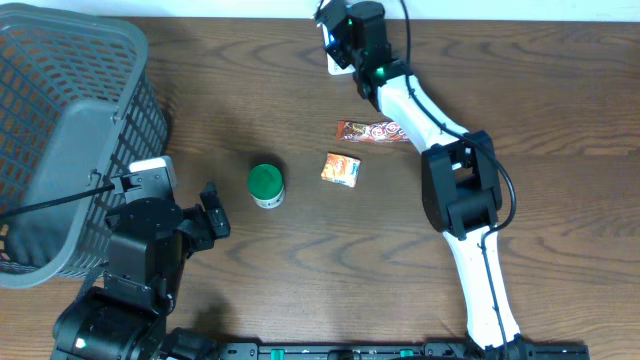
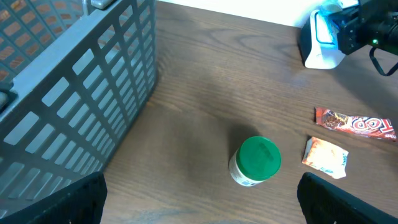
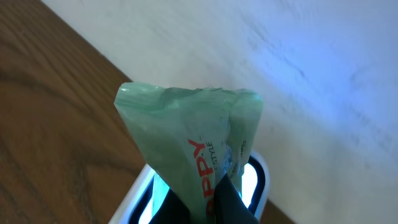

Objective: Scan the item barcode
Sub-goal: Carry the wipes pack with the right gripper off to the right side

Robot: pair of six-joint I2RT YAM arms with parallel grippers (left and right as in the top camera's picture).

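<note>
The right pincer (image 3: 219, 202) is closed on the green packet (image 3: 186, 143), held upright over the lit scanner (image 3: 256, 177) at the far edge of the bench (image 3: 50, 124). The packet looks light, soft and crinkly (probably a slippery film), so gripping a sealed edge seems safest.

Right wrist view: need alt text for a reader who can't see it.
A crinkled pale green packet with red lettering fills the centre, pinched from below by the right tool, with a white scanner glowing blue behind it. A brown wooden table lies to the left, and a white wall is behind.
</note>
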